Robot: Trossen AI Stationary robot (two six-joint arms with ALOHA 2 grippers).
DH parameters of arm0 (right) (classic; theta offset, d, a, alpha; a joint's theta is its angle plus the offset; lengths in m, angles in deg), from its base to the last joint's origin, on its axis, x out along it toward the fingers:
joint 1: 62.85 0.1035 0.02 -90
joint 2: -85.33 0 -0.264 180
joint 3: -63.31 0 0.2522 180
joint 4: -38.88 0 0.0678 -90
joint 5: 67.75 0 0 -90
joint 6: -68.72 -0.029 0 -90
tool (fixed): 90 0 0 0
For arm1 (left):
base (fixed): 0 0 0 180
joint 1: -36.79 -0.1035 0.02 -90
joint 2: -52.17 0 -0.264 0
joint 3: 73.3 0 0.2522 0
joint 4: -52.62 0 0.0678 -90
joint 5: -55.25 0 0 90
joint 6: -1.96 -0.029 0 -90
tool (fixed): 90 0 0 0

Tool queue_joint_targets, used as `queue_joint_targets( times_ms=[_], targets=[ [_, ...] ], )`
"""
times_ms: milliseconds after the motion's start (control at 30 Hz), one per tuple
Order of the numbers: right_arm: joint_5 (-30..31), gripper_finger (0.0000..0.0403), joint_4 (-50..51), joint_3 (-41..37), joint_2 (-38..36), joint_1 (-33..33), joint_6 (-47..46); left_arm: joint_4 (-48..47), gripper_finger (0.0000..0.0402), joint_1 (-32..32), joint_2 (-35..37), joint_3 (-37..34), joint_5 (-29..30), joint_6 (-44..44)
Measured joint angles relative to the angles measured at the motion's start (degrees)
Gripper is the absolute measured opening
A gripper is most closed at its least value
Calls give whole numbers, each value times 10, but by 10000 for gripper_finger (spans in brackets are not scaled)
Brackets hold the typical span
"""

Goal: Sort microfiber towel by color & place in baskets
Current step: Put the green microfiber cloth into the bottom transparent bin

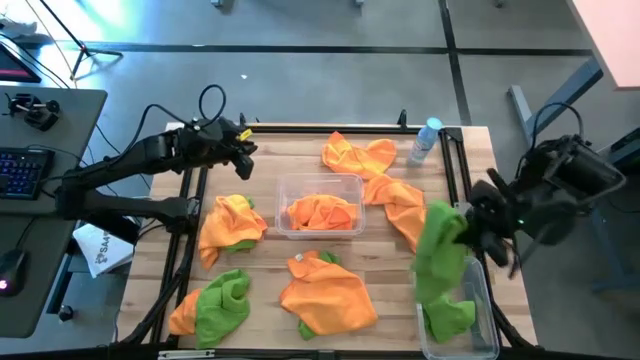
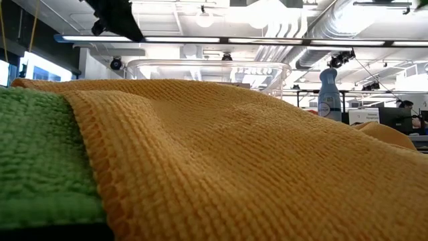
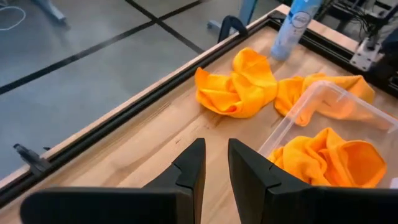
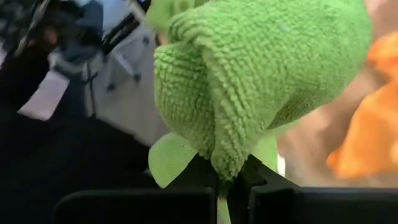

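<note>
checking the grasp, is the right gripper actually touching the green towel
Touching. The right wrist view shows the right gripper pinching a fold of the green towel between its closed fingers.

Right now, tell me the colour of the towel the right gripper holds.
Bright green towel, pinched in the right gripper; clearest in the right wrist view.

spray bottle (image 1: 426, 140) upright, table's far edge | keyboard (image 1: 22, 170) on side desk

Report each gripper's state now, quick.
Left gripper: fingers slightly apart, holding nothing, above the table's far left part.
Right gripper: shut on a green towel, hanging over the right-hand basket.
</note>
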Motion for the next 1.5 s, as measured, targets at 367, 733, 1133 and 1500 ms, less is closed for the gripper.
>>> queue_joint_targets(
  times_ms=[367, 733, 1133, 1500],
  targets=[
    [-86, 0, 6, 39, 66, 85, -54, 4, 55, -2, 3, -8, 12, 11],
    [-267, 0, -11, -98, 124, 120, -37, 5, 55, -2, 3, -8, 19, 21],
    [-251, 0, -122, -293, 134, 110, 22, 6, 55, -2, 3, -8, 18, 25],
    [-294, 0, -301, -468, 134, 85, 93, 6, 55, -2, 3, -8, 15, 27]
  ],
)
